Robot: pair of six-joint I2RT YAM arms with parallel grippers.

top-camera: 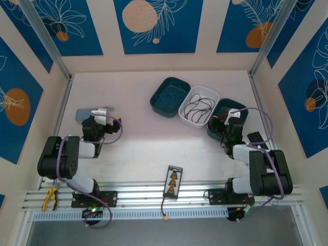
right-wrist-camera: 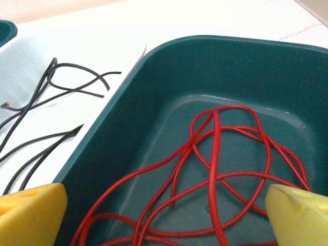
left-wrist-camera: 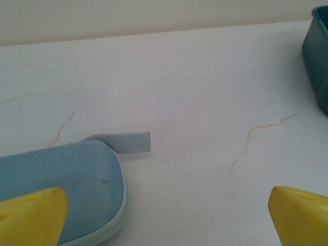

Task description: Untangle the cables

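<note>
Well, from above, thin blue cables lay in the far teal tray and black cables looped in the white tray. The right gripper hung over a second teal tray, the left gripper well apart beside a pale pouch. At the left wrist, yellow fingers stood spread wide, with part of the pouch and bare table between them. At the right wrist the fingers were spread too, over red cables — light, limp and a little springy, I'd guess. They looked best pinched on one loose upper loop, away from the crossings.
</note>
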